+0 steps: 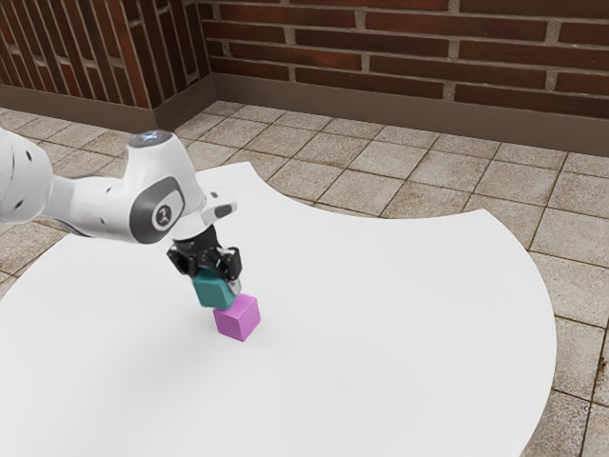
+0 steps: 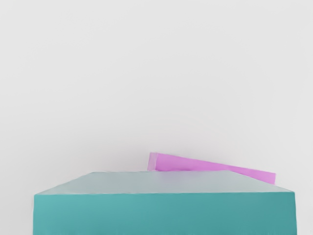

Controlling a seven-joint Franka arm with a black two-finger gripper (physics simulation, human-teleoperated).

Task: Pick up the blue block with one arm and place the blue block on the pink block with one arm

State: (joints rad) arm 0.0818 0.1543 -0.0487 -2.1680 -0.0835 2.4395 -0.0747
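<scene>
Near the middle of the white surface [image 1: 400, 343], a little toward the exterior view's left: jaws clenched on the blue block [image 1: 213, 289], which renders teal and is carried tilted. It hangs just above the pink block [image 1: 238, 317], which sits on the surface. The blue's lower edge looks to meet the pink's top, but I cannot tell contact from a sliver of gap. Alignment is off: the blue sits toward the exterior view's left of the pink, not centred over it. Wrist view agrees — blue block [image 2: 164, 208] right under the hand, pink block [image 2: 215, 169] showing as a strip beyond its far edge, skewed to it. Risks, as I judge them: released here, the blue would likely land on one edge with heavy overhang, tip and slide off. Pressing down while tilted could shove the pink sideways. The twist between the two also shrinks the shared footprint — it wants centring and levelling before letting go.
</scene>
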